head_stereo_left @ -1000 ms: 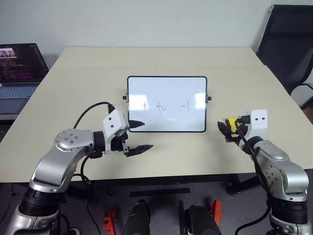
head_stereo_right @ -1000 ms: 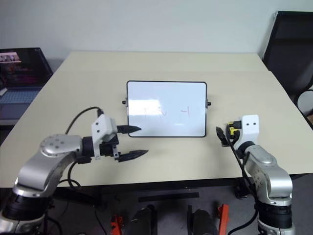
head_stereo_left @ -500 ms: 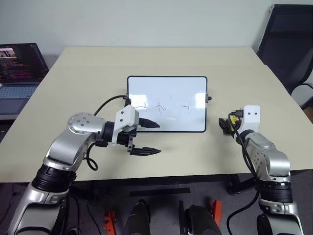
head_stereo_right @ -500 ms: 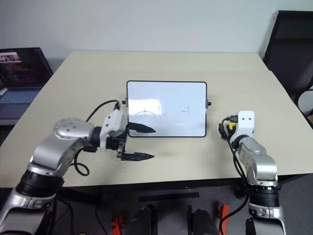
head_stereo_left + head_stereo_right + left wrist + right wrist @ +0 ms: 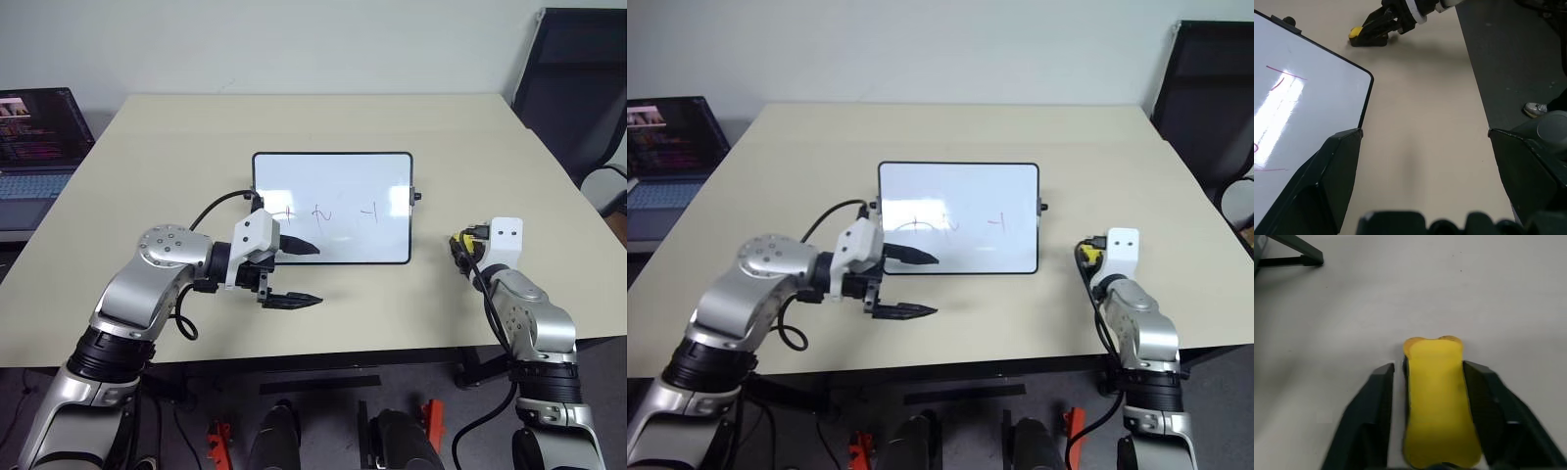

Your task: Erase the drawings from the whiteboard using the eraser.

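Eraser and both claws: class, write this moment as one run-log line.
right claw: around eraser, one finger touching, on table | left claw: open, at whiteboard corner | drawings: unerased

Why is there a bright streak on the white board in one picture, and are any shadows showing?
In the left wrist view, a room light glares off the glossy whiteboard as a white streak that washes over part of the drawings. In the right wrist view, soft shadows lie on the table beside the eraser and the right gripper.
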Controlling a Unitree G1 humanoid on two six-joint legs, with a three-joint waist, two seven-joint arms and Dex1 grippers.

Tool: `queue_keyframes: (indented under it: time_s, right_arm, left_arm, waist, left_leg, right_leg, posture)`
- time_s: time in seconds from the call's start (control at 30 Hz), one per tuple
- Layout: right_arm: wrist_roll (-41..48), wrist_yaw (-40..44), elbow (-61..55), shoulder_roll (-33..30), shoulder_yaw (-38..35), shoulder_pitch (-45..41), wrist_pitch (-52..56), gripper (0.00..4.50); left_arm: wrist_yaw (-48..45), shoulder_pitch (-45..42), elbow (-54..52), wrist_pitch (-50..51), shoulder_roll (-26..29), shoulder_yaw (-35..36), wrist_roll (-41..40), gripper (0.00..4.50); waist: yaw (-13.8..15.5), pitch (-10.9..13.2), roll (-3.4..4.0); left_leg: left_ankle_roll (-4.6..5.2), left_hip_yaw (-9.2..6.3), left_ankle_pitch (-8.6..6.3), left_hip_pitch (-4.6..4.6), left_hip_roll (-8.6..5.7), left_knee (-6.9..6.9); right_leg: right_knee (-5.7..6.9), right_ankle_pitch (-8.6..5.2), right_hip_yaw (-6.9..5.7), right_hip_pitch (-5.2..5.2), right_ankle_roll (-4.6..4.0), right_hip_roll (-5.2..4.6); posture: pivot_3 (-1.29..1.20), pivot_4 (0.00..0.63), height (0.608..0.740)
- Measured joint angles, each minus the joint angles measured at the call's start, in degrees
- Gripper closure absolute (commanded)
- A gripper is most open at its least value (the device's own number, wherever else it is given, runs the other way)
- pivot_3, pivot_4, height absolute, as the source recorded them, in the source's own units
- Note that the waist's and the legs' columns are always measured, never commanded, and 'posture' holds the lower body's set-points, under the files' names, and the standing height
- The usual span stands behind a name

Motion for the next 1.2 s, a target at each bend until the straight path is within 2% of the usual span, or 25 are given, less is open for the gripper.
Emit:
queue_keyframes:
  time_s: [0.03,0.33,0.6,0.73,0.83,0.97,1.03,1.2]
  right_arm:
    - [-0.1,0.0,0.0,0.0,0.0,0.0,-0.2,3.56]
    - [-1.6,1.2,-0.7,-0.5,1.4,0.3,-0.6,3.59]
    - [3.1,10.0,-22.0,-6.3,4.1,2.6,7.0,3.62]
    - [3.9,13.1,-29.2,-9.1,9.9,1.4,10.1,3.62]
    - [-0.7,13.9,-27.9,-10.3,17.8,-3.8,7.5,3.62]
    - [-8.8,13.7,-19.2,-8.7,26.5,-10.4,0.5,3.62]
    - [-11.6,13.3,-14.0,-7.0,28.5,-12.5,-2.4,3.63]
    - [-17.5,12.6,-5.0,-6.0,29.7,-13.7,-8.0,3.63]
  left_arm:
    - [0.1,0.4,0.0,0.0,0.2,0.2,0.0,0.0]
    - [4.6,3.2,-0.1,2.0,0.4,2.6,0.0,0.0]
    - [10.7,4.3,-2.7,8.8,0.4,5.9,-1.3,0.0]
    - [12.7,4.0,-3.3,12.9,0.6,8.8,-3.4,0.0]
    - [13.0,3.4,-3.3,14.0,1.1,8.8,-3.5,0.0]
    - [13.3,2.0,-3.1,14.2,1.7,8.6,-3.5,0.0]
    - [13.5,1.8,-3.0,14.2,1.7,8.5,-3.5,0.0]
    - [13.5,1.8,-3.0,14.8,2.0,8.4,-3.5,0.0]
  waist:
    - [0.0,0.0,0.0]
    - [0.0,0.0,0.0]
    - [0.1,0.0,0.06]
    - [-0.1,0.0,0.06]
    - [-0.1,0.0,0.06]
    - [0.0,0.0,0.02]
    - [0.1,0.0,0.02]
    - [0.2,0.0,0.02]
  left_leg:
    - [0.0,0.0,0.0,0.0,0.0,0.0]
    - [0.01,0.03,0.0,0.01,0.0,0.01]
    - [0.0,0.05,0.0,0.01,0.02,0.01]
    - [0.0,0.06,0.0,0.04,0.03,0.06]
    - [0.03,0.07,0.02,0.04,0.02,0.09]
    - [0.03,0.09,0.02,0.03,0.02,0.08]
    - [0.03,0.09,0.02,0.01,0.01,0.05]
    - [0.03,0.1,0.02,-0.01,0.01,0.02]
  right_leg:
    - [0.0,0.0,0.0,0.0,0.0,0.0]
    - [0.01,0.01,0.04,-0.01,0.02,0.0]
    - [0.01,0.01,0.06,-0.01,0.03,0.01]
    - [0.03,-0.08,0.08,-0.01,-0.15,0.01]
    - [0.03,-0.11,0.1,-0.03,-0.28,0.01]
    - [-0.01,-0.11,0.11,-0.01,-0.25,0.01]
    - [-0.02,0.08,0.1,-0.02,0.09,0.01]
    - [-0.02,0.08,0.1,-0.04,0.1,0.01]
  posture:
    - [0.0,0.15,0.74]
    - [0.0,0.15,0.74]
    - [0.0,0.15,0.74]
    - [0.0,0.15,0.74]
    - [0.0,0.15,0.74]
    - [0.0,0.15,0.74]
    - [0.0,0.15,0.74]
    - [0.0,0.15,0.74]
